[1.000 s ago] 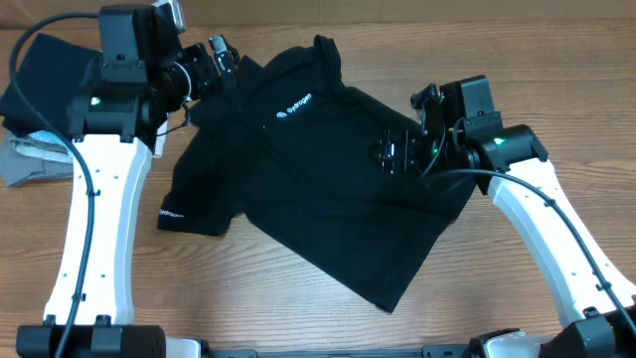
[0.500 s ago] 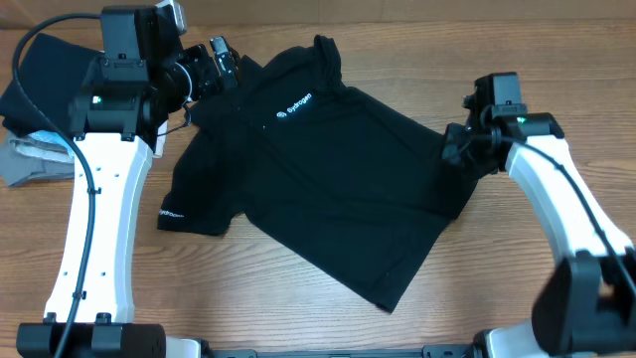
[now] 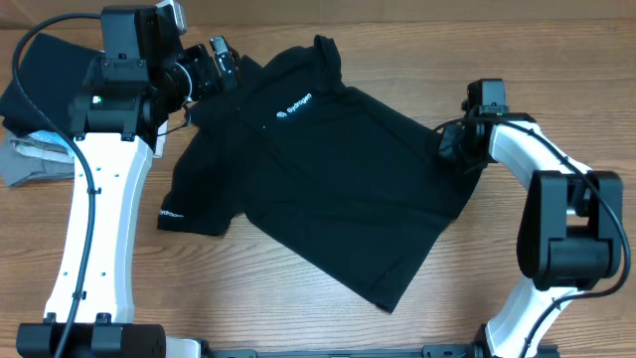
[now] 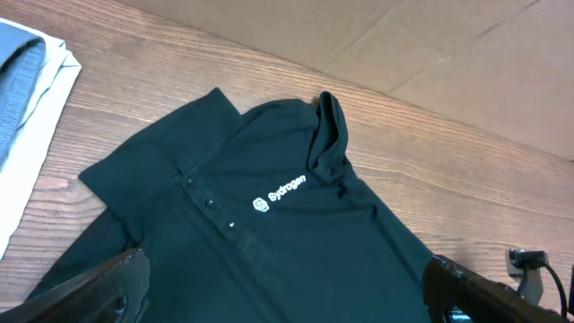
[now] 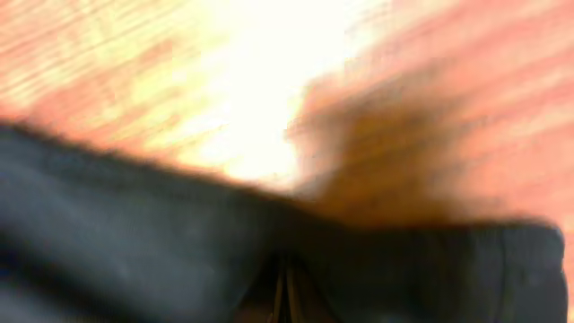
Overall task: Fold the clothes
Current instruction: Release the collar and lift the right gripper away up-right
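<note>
The left gripper [image 3: 221, 62] hangs with fingers spread wide by the collar, around ten o'clock. The black shirt [image 3: 328, 179] lies spread out mid-table [image 3: 238, 298]. The right gripper [image 3: 452, 149] pinches its edge at three o'clock.

Folded grey garments [image 3: 28, 159] on wooden table [image 3: 298, 313]
</note>
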Motion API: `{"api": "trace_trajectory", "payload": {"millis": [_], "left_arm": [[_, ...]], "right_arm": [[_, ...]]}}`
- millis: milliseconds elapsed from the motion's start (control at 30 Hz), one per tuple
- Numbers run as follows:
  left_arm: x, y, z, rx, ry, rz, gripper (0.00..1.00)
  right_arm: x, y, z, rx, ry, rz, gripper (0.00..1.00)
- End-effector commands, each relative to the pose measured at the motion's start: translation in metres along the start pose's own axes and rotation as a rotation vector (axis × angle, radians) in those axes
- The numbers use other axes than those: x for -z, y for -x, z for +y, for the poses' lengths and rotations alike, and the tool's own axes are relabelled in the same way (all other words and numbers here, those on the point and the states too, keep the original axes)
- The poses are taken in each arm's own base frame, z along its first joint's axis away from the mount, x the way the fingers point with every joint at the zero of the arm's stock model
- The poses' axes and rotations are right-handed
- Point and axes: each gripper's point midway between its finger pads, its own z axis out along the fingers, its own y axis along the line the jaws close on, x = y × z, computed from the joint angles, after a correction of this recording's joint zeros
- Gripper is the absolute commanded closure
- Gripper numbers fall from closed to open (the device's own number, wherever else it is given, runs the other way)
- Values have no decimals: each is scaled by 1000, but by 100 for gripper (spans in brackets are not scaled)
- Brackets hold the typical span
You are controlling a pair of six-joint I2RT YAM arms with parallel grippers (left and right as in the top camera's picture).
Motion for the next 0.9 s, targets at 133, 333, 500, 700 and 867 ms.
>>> {"api": "trace_trajectory", "payload": {"millis": [133, 333, 500, 700, 867], "left_arm": [[1, 0, 0, 5, 0, -4, 0], [1, 0, 0, 5, 0, -4, 0], [1, 0, 0, 5, 0, -4, 0], [1, 0, 0, 5, 0, -4, 0], [1, 0, 0, 5, 0, -4, 0]], "right_arm": [[-69, -8, -40, -52, -122, 14, 96], [-116, 18, -75, -150, -121, -69, 96], [-118, 64, -85, -183, -93, -205, 96], [-67, 145, -66, -131, -79, -281, 90], [32, 207, -41, -133, -58, -299, 57]]}}
